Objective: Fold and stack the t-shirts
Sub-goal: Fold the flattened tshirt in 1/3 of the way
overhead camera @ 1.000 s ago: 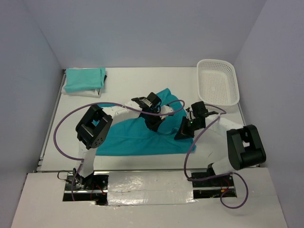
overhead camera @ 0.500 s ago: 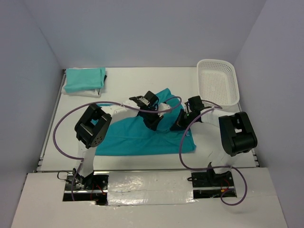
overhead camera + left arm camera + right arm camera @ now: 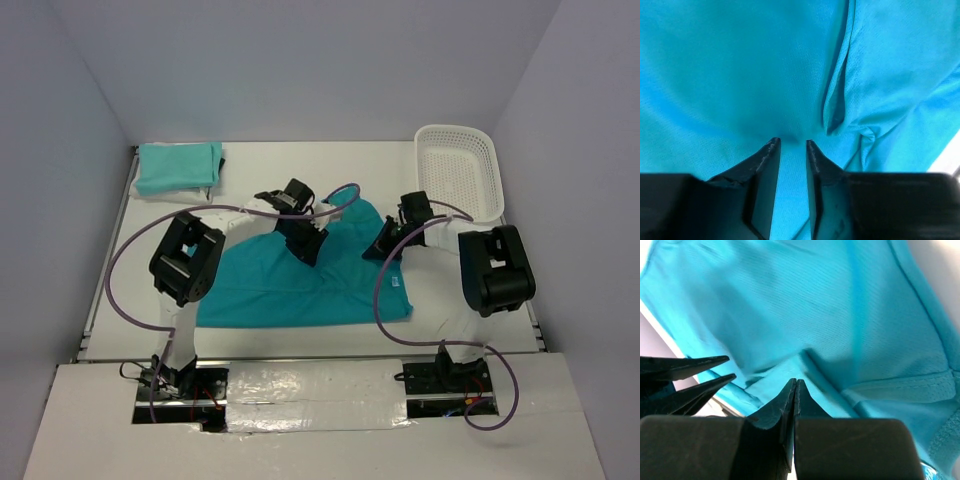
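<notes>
A teal t-shirt (image 3: 290,285) lies spread across the middle of the table, and its upper right part lies with only small folds (image 3: 350,215) between my two grippers. My left gripper (image 3: 306,245) is low over the shirt. Its jaws stand a narrow gap apart with teal cloth (image 3: 790,75) puckering at the tips (image 3: 791,142). My right gripper (image 3: 384,246) is at the shirt's right side. Its jaws are pressed together (image 3: 796,382) against a fold of the cloth (image 3: 840,315). A folded pale mint shirt (image 3: 178,166) lies on a white one (image 3: 207,191) at the back left.
An empty white lattice basket (image 3: 458,172) stands at the back right corner. Purple cables loop from both arms over the shirt. Grey walls enclose the table on three sides.
Both grippers have moved toward the back of the table, the left one also leftward. The shirt's upper part has shifted with them and now lies flatter between them.
</notes>
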`<state>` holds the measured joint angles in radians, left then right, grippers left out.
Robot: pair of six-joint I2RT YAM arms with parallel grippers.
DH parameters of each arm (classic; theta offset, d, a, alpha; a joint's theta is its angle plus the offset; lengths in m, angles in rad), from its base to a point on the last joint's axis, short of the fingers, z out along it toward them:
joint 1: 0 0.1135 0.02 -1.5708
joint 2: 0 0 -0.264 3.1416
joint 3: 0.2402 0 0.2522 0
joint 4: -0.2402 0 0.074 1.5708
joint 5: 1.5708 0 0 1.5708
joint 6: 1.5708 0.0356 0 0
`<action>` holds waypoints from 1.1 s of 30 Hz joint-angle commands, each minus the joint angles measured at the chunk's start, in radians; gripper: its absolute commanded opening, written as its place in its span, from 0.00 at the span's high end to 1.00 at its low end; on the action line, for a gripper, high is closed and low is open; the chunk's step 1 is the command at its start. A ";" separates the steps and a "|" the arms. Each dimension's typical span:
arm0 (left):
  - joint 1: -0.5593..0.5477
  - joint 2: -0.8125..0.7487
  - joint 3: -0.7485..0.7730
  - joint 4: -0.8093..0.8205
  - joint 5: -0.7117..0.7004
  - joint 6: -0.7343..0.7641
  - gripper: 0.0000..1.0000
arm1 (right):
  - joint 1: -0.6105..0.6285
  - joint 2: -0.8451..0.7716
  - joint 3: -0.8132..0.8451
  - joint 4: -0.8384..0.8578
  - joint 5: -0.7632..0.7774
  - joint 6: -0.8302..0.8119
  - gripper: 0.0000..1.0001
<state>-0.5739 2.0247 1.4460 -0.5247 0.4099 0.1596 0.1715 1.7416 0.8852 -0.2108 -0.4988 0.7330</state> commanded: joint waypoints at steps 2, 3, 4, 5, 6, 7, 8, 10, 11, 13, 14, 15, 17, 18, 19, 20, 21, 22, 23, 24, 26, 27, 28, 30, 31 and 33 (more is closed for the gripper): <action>0.023 -0.053 0.074 -0.055 0.079 -0.003 0.59 | 0.002 -0.046 0.103 -0.110 0.040 -0.096 0.97; 0.032 -0.075 0.079 -0.063 0.081 0.003 0.59 | 0.005 -0.083 0.116 -0.136 0.051 -0.113 0.94; 0.058 -0.099 0.080 -0.078 0.082 0.018 0.58 | 0.005 -0.106 0.141 -0.194 0.072 -0.128 0.80; 0.072 -0.162 0.080 -0.086 0.083 0.029 0.58 | 0.008 -0.135 0.149 -0.223 0.081 -0.156 0.69; 0.089 -0.200 0.079 -0.099 0.079 0.044 0.58 | 0.008 -0.205 0.152 -0.251 0.095 -0.165 0.58; 0.110 -0.239 0.062 -0.121 0.064 0.104 0.55 | 0.008 -0.244 0.153 -0.327 0.158 -0.170 0.43; 0.115 -0.333 0.044 -0.164 0.038 0.144 0.52 | 0.008 -0.282 0.152 -0.373 0.196 -0.175 0.35; 0.131 -0.432 -0.063 -0.201 -0.060 0.227 0.25 | 0.006 -0.385 0.114 -0.487 0.284 -0.181 0.16; 0.147 -0.520 -0.102 -0.228 -0.188 0.233 0.14 | 0.006 -0.439 0.089 -0.522 0.298 -0.184 0.14; 0.259 -0.578 -0.204 -0.289 -0.276 0.244 0.01 | 0.008 -0.479 0.000 -0.583 0.307 -0.178 0.12; 0.314 -0.598 -0.228 -0.340 -0.299 0.251 0.01 | 0.008 -0.522 -0.041 -0.585 0.295 -0.167 0.12; 0.382 -0.600 -0.254 -0.438 -0.307 0.268 0.01 | 0.010 -0.542 -0.130 -0.579 0.280 -0.143 0.12; 0.587 -0.600 -0.338 -0.498 -0.328 0.287 0.01 | 0.010 -0.585 -0.210 -0.539 0.261 -0.115 0.12; 0.665 -0.601 -0.367 -0.523 -0.329 0.316 0.01 | 0.011 -0.593 -0.273 -0.526 0.259 -0.083 0.12; 0.763 -0.600 -0.421 -0.528 -0.327 0.333 0.01 | 0.010 -0.597 -0.297 -0.498 0.259 -0.072 0.12; 0.790 -0.598 -0.447 -0.526 -0.330 0.346 0.01 | 0.011 -0.603 -0.320 -0.484 0.258 -0.058 0.12; 0.804 -0.594 -0.476 -0.517 -0.348 0.365 0.01 | 0.010 -0.605 -0.357 -0.470 0.264 -0.047 0.13; 0.806 -0.583 -0.533 -0.476 -0.359 0.371 0.01 | 0.011 -0.602 -0.370 -0.441 0.266 -0.032 0.13; 0.807 -0.572 -0.553 -0.450 -0.365 0.370 0.01 | 0.010 -0.597 -0.383 -0.428 0.260 -0.030 0.14; 0.806 -0.557 -0.570 -0.428 -0.368 0.370 0.01 | 0.008 -0.590 -0.393 -0.415 0.261 -0.032 0.15; 0.807 -0.505 -0.593 -0.377 -0.361 0.357 0.01 | 0.011 -0.573 -0.397 -0.378 0.253 -0.038 0.20; 0.809 -0.491 -0.599 -0.358 -0.352 0.348 0.01 | 0.010 -0.571 -0.396 -0.368 0.258 -0.040 0.26; 0.809 -0.465 -0.611 -0.315 -0.350 0.344 0.02 | 0.011 -0.571 -0.399 -0.345 0.259 -0.038 0.28; 0.812 -0.436 -0.624 -0.279 -0.367 0.327 0.14 | 0.008 -0.570 -0.399 -0.317 0.259 -0.037 0.38; 0.821 -0.422 -0.628 -0.267 -0.373 0.325 0.23 | 0.008 -0.565 -0.400 -0.306 0.243 -0.034 0.42; 0.833 -0.396 -0.628 -0.270 -0.355 0.331 0.49 | 0.006 -0.550 -0.411 -0.292 0.232 -0.030 0.62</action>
<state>0.2428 1.5768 0.8387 -0.8696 0.0086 0.4843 0.1753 1.1740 0.4957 -0.5838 -0.2703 0.6922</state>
